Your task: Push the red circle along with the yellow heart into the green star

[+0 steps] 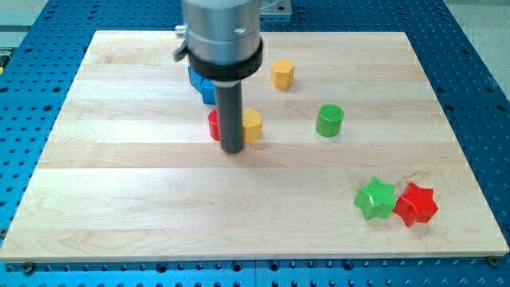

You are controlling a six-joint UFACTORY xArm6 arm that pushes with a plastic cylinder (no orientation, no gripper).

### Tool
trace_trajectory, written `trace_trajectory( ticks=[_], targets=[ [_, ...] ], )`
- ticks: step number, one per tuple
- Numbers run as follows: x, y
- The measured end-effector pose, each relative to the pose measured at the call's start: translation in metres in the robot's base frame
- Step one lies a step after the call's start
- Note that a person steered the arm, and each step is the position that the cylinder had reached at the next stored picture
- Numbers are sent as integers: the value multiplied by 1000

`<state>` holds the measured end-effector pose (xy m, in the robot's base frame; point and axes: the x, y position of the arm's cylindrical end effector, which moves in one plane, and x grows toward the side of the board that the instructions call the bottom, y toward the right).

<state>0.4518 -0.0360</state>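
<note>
Red circle [213,124] and yellow heart [253,125] stand side by side near the middle of the wooden board [119,175], and the dark rod stands in front of the gap between them. Its tip [232,150] rests on the board just below the pair, the red one showing at the tip's left side in the view, the yellow one at its right side. Whether the rod touches them I cannot tell, because it hides the place where they meet. There are no fingers on this arm, only the plain rod, so nothing is held or clamped.

From the tip, the green star [375,198] lies well apart, toward the view's right and bottom, with a red star [416,204] touching it on the far side. This is the relation that matters, I think: the pair must travel right and down, but the tip is now on the lower side of them, not behind. To my judgement it should first go around to the upper left of the red circle.

A green cylinder [329,120], a yellow block [282,73] and a blue block [204,85] stay off that line.
</note>
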Motion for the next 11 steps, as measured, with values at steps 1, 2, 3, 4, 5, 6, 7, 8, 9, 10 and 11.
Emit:
trace_trajectory(
  ticks=[1, 2, 3, 4, 5, 6, 7, 8, 9, 10, 11],
  targets=[
    [-19, -88],
    [-43, -92],
    [-45, -43],
    [-68, -35],
    [-96, -34],
    [-52, 4],
    [-24, 23],
    [-27, 17],
    [-5, 47],
    [35, 105],
    [65, 135]
  ],
)
